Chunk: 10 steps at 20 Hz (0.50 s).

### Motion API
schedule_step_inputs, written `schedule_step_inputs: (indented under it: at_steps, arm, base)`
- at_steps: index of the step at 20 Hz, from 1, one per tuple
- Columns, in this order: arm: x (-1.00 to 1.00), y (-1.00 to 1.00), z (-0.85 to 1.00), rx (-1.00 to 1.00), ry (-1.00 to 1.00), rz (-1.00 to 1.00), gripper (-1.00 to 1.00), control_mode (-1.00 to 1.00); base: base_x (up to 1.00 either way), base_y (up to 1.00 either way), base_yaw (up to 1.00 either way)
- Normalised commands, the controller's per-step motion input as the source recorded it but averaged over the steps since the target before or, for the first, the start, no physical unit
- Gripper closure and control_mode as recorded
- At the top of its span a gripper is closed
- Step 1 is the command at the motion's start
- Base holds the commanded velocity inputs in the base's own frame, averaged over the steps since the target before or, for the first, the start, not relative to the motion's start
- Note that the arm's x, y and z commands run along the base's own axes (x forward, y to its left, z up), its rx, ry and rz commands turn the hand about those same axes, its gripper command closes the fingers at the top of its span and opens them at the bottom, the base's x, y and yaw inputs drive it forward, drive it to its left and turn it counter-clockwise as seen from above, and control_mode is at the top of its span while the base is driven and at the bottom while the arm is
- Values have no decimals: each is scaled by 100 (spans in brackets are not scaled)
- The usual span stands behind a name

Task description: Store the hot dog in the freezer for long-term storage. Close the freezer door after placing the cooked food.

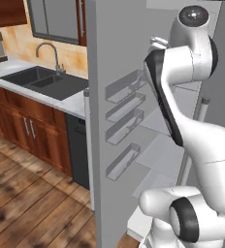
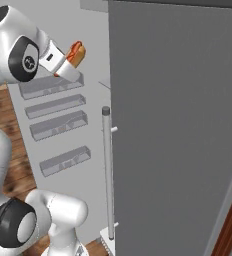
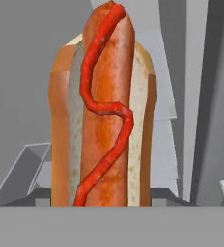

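The hot dog point(image 2: 76, 52), a tan bun with a reddish sausage and a red squiggle of topping, is held up high in my gripper point(image 2: 70, 63), which is shut on it. In the hand view the hot dog point(image 3: 103, 111) stands upright right in front of the camera with the gripper fingers showing on either side at the bottom. The freezer door point(image 1: 97, 145) stands open, its clear inner bins point(image 1: 125, 85) facing the arm. Pale grey freezer shelves point(image 1: 160, 152) show behind my arm, and the hot dog hangs in front of the opening at about the top bin's point(image 2: 50, 86) height.
The plain grey refrigerator door point(image 2: 178, 125) is closed to the right, its bar handle point(image 2: 106, 170) near the arm. Left of the open door are a dark dishwasher point(image 1: 78, 150), a counter with a sink point(image 1: 44, 80) and wooden floor point(image 1: 32, 203).
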Motion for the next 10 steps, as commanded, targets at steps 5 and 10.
schedule_step_inputs:
  at_steps: [5, 10]
  arm:
    - [40, 0, -13, -7, 1, -10, 100, -100]
    - [55, -11, -6, 0, 1, -3, 100, -100]
  base:
    - [0, 0, 0]
    - [0, 0, 0]
